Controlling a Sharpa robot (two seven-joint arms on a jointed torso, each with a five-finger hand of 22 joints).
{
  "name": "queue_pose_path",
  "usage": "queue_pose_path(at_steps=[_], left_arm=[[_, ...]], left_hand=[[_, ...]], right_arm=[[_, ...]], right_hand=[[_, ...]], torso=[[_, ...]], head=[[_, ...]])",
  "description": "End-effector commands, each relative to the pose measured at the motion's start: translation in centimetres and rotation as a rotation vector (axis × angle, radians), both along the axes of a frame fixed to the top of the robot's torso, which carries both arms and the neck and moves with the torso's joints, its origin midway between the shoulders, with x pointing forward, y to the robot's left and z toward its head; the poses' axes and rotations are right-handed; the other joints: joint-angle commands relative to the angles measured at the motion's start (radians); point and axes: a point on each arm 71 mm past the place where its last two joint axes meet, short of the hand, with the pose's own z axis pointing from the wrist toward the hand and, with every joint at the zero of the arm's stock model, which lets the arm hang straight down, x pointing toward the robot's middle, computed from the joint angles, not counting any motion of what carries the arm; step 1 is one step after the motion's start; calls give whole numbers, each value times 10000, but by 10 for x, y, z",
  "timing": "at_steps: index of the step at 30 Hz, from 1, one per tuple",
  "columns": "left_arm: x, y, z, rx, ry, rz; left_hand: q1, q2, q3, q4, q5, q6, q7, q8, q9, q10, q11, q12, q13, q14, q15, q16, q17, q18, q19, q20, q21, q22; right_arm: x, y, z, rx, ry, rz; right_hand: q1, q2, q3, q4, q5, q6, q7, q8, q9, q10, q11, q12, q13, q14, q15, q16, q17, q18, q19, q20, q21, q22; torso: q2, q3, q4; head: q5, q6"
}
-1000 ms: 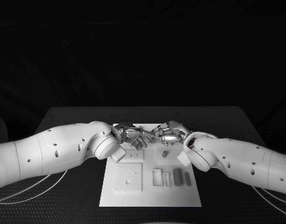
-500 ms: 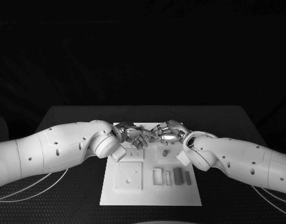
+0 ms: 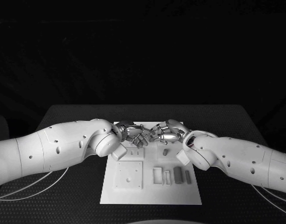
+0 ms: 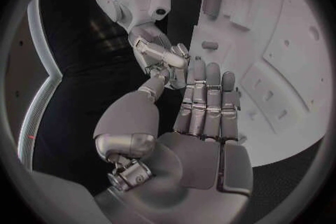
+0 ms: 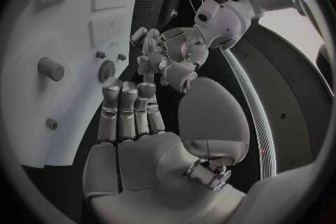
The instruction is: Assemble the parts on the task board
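Both silver hands, left hand point(image 3: 135, 135) and right hand point(image 3: 167, 134), hover with fingers stretched, the right most likely grasping something small, above the white rectangular task board point(image 3: 149, 196) far end.

Two white arms reached in from either side over a dark surface point(image 3: 69, 114) and met above the far end of a white task board point(image 3: 149, 196). The left hand point(image 3: 135, 134) and right hand point(image 3: 164, 134) sat close together, fingers curled toward each other; any grip was unclear. Several small grey parts point(image 3: 177, 175) lay upon the board's near half
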Motion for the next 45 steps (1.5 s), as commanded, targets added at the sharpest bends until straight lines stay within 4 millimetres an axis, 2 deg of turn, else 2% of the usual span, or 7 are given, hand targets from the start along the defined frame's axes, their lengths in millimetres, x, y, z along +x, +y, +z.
queue_pose_path(at_steps=[1, 14, 24, 29, 35, 38, 45], left_arm=[[0, -1, 0, -55, 131, -145], [-1, -1, -1, 19, 272, -342], [-1, -2, -1, -13, 294, -440], [-1, -2, -1, -28, 304, -481], [-1, 0, -1, -65, 313, -445], [-1, 0, -1, -94, 365, -437], [-2, -1, -1, -120, 574, -509]], left_hand=[[12, 118, -17, -126, 141, 219, -81, 123, 50, 185, -60, 67, 38, 46, -28, 7, 49, 48, 49, -219, -58, 153], [-443, -122, -226, 78, 132, 543, -278, 400, 500, 422, -234, 461, 300, 205, -229, 398, 328, -8, 245, -410, -53, 200], [-419, -10, -214, 126, 478, 631, -422, 722, 1354, 367, -366, 1083, 695, 185, -366, 810, 579, -98, 292, -557, 45, 227], [-243, 124, -164, -86, 636, 596, -426, 732, 1587, 288, -370, 1208, 766, 144, -374, 862, 605, -134, 259, -573, 87, 228], [177, 369, 42, -652, 1288, 603, -431, 704, 1859, 239, -376, 1338, 818, 107, -360, 892, 609, -152, 228, -561, 161, 230], [410, 200, 654, -579, 819, 636, -431, 632, 2006, 230, -374, 1390, 813, 117, -344, 890, 589, -152, 255, -540, 198, 221], [497, 20, 939, -698, 1080, 622, -411, 543, 2137, 192, -357, 1418, 800, 88, -314, 887, 576, -152, 222, -505, 242, 228]], right_arm=[[-1, 2, 1, 93, -16, 203], [-2, 4, 1, 139, -7, 286], [-3, 5, 1, 153, 30, 351], [-3, 5, 1, 152, 55, 379], [-3, 5, 1, 151, 89, 421], [-3, 6, 1, 152, 101, 439], [-3, 6, 1, 155, 125, 473]], right_hand=[[-30, 105, -4, -70, 60, 559, 504, 50, 795, -68, -33, 39, 7, -55, -2, 46, -12, 69, -47, -5, 5, 11], [-39, 120, -12, -86, 82, 559, 504, 43, 807, -68, -32, 44, 8, -60, 0, 52, -16, 69, -51, -2, 8, 12], [-49, 129, -18, -95, 89, 557, 505, 37, 815, -70, -31, 47, 8, -63, 2, 55, -19, 69, -54, 0, 9, 12], [-53, 135, -21, -100, 93, 557, 506, 35, 819, -71, -31, 48, 7, -66, 3, 56, -20, 69, -57, 1, 10, 12], [-57, 140, -24, -106, 97, 557, 506, 32, 823, -72, -30, 48, 7, -68, 3, 58, -22, 69, -59, 2, 10, 12], [-60, 144, -26, -109, 99, 555, 506, 30, 826, -74, -30, 49, 7, -70, 4, 58, -23, 69, -61, 3, 10, 12], [-66, 155, -29, -117, 104, 555, 507, 27, 832, -77, -29, 49, 6, -74, 5, 60, -25, 69, -65, 5, 10, 11]], torso=[[6, -1, 0], [2, 4, -2], [4, 4, -8], [0, 1, -3], [3, -1, 1], [-1, -3, 0], [5, -4, 1]], head=[[1, -16], [20, -92], [11, -143], [5, -163], [-6, -194], [-14, -206], [-18, -246]])
